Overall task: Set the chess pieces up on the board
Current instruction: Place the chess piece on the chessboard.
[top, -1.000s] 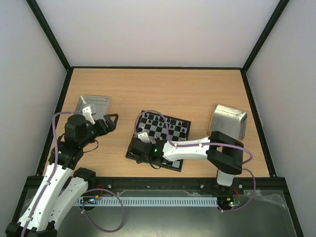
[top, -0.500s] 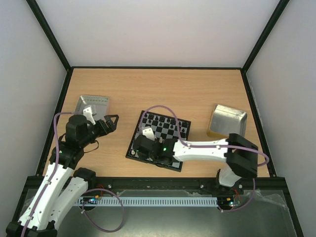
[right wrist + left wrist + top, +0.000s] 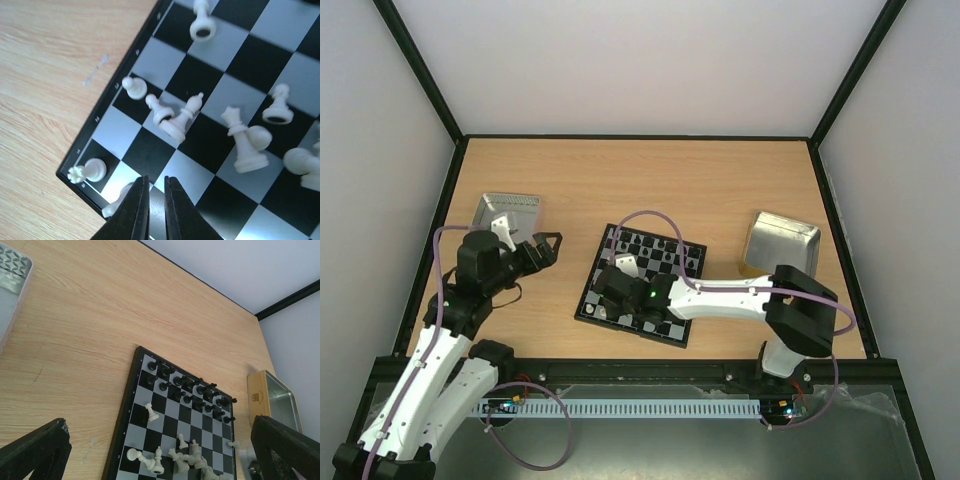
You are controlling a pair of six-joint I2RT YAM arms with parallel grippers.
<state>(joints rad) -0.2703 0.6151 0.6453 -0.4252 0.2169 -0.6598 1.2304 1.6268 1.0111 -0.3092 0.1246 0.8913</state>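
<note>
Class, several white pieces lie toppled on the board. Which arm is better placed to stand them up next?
Right. The right pincer hangs over the board, close to the toppled white pieces. The left pincer sits open above bare table, off the board.

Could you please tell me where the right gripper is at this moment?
The right gripper hangs over the near-left corner of the board, as the top view shows, with toppled white pieces just beyond its fingertips.

The board (image 3: 167, 426) has black and pale grey checks inside a black border. It carries cream-white chessmen (image 3: 245, 150) and black chessmen (image 3: 186, 384). The table (image 3: 650, 180) is light brown wood with fine grain.
</note>
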